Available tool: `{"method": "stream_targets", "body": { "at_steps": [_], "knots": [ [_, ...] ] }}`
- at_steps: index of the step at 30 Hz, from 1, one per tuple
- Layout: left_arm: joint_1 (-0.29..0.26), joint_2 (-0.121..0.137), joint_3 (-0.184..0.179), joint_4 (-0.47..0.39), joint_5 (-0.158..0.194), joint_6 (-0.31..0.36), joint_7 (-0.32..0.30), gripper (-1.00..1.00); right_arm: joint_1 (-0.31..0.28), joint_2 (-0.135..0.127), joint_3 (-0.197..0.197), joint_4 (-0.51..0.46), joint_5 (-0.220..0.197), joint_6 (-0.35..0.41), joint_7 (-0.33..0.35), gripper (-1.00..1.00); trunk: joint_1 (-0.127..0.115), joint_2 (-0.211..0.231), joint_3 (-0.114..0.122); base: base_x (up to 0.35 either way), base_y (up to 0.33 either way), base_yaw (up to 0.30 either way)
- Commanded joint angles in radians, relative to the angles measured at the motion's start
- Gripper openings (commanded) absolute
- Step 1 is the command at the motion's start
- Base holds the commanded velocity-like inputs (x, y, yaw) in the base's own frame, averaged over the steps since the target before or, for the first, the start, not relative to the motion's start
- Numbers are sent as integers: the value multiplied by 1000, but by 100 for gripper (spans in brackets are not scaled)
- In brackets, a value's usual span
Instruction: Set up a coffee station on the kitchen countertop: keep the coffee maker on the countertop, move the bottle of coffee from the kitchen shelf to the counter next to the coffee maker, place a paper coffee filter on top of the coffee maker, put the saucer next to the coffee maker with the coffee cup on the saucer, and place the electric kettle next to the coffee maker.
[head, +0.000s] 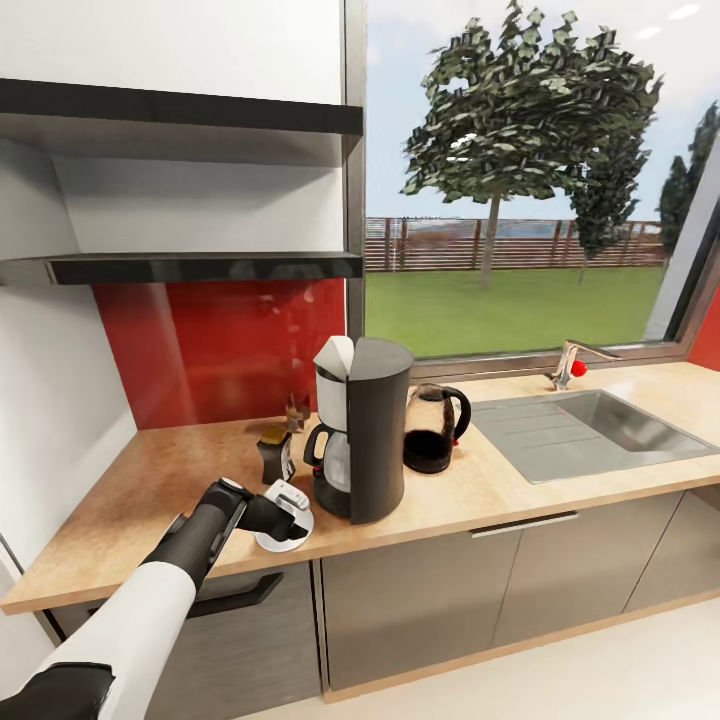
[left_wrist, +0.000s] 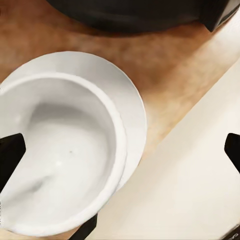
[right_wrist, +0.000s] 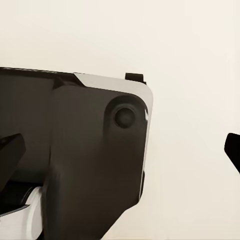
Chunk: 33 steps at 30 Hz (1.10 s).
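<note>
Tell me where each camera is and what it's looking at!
Head view: up on the robot's head, looking down over the kitchen countertop at the coffee maker; the left arm shows.
Left wrist view: by the left tool, looking down into the coffee cup on the saucer.
Right wrist view: by the right tool, facing the robot's own dark body.
Head and left wrist views share the saucer and countertop.

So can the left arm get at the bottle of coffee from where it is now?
Probably yes. The left gripper hovers open over the coffee cup on the saucer, and the bottle of coffee stands just behind on the kitchen countertop. The coffee maker crowds one side only.
</note>
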Motion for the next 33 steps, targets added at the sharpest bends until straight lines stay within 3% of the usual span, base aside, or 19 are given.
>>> {"method": "stream_targets", "body": {
  "at_steps": [1, 16, 25, 26, 27, 30, 33],
  "knots": [
    [0, 0, 1, -1, -9, 2, -7, 100, 0, -1, 8, -2, -10, 4, 2, 100, 0, -1, 0, 0, 0, 0],
    [-19, -2, 18, -17, 1, 14, -13, 100, 0, 0, 7, -2, -10, 4, 2, 100, 0, -1, 0, 0, 0, 0],
    [-85, 1, 22, -19, 4, 18, -14, 100, 0, 0, 7, -3, -10, 4, 2, 100, 0, -1, 0, 0, 0, 0],
    [-90, 2, 27, -20, 4, 19, -15, 100, 0, 0, 6, -3, -10, 4, 2, 100, 0, -1, 0, 0, 0, 0],
    [-96, 3, 64, -38, 3, 19, -15, 100, 0, -1, 6, -3, -10, 4, 2, 100, 0, -1, 0, 0, 0, 0],
    [-98, 5, 116, -73, 2, 20, -14, 100, 0, -1, 5, -3, -10, 4, 2, 100, 0, -1, 0, 0, 0, 0],
    [-98, 17, 139, -99, -1, 21, -13, 100, 0, -2, 4, -4, -10, 4, 2, 100, 0, -1, 0, 0, 0, 52]
  ]
}}
